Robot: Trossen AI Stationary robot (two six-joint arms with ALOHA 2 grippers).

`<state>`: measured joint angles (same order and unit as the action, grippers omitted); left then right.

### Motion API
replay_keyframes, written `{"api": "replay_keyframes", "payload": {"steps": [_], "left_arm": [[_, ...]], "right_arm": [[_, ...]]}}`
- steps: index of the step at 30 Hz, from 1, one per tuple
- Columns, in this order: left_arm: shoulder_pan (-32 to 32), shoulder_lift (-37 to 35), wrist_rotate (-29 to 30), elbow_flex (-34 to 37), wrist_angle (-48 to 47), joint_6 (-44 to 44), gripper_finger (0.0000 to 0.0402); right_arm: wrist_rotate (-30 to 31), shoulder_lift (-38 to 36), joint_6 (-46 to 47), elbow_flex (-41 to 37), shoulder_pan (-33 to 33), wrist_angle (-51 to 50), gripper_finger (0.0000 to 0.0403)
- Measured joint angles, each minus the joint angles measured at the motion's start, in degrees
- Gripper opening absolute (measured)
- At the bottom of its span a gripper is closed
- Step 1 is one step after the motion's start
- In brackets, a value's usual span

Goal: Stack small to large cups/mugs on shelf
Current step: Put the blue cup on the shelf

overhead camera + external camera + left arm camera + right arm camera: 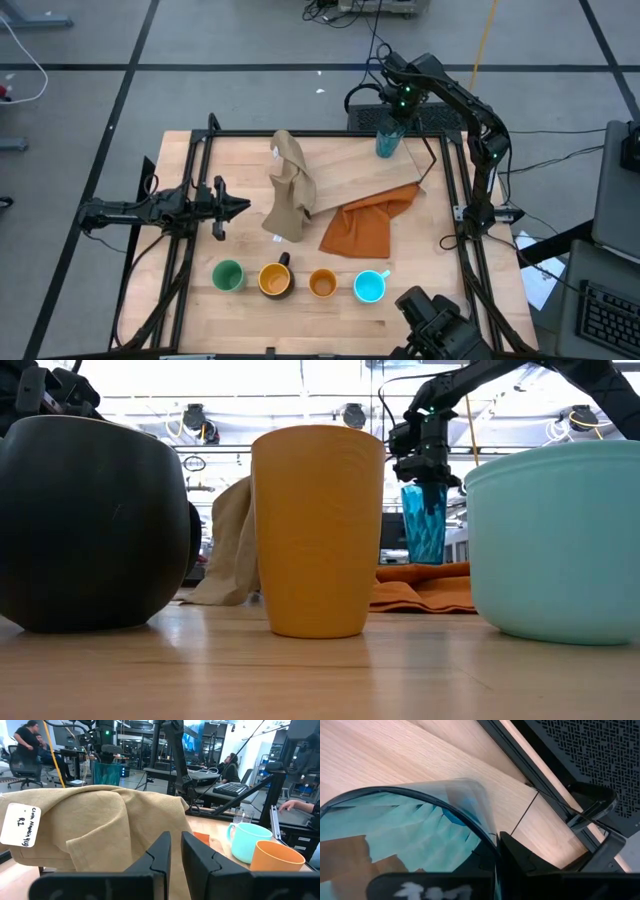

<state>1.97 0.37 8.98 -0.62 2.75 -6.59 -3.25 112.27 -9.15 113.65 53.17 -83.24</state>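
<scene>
My right gripper (392, 120) hangs at the table's far right, shut on a tall teal tumbler (388, 140) above the far right corner of the light wood shelf (355, 165). Along the near edge stand a green cup (228, 275), a yellow mug with a dark handle (275, 280), an orange cup (322, 284) and a cyan mug (370, 287), each on its base. My left gripper (243, 208) waits at the left, level, its fingers (162, 852) shut but for a thin slit, with nothing between them. My right gripper holds the tumbler by its rim (487, 827), one finger outside the wall (520, 855) and the other inside. The fingers come from above, pointing down. The tumbler (425, 525) hangs upright below them. Whether its base touches the shelf cannot be told.
A tan cloth (288, 185) stands heaped just ahead of my left gripper and overlaps the shelf's left end. An orange cloth (365, 225) lies against the shelf's near edge. A black frame (455, 180) rims the table. People sit in the room beyond.
</scene>
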Motion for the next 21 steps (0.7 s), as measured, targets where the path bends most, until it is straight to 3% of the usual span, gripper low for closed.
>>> {"api": "replay_keyframes", "payload": {"steps": [21], "left_arm": [[0.0, 0.0, 0.0, 0.0, 0.0, -0.1, 0.0047]], "right_arm": [[-0.1, 0.0, 0.5, 0.0, 0.0, -0.7, 0.0061]]}}
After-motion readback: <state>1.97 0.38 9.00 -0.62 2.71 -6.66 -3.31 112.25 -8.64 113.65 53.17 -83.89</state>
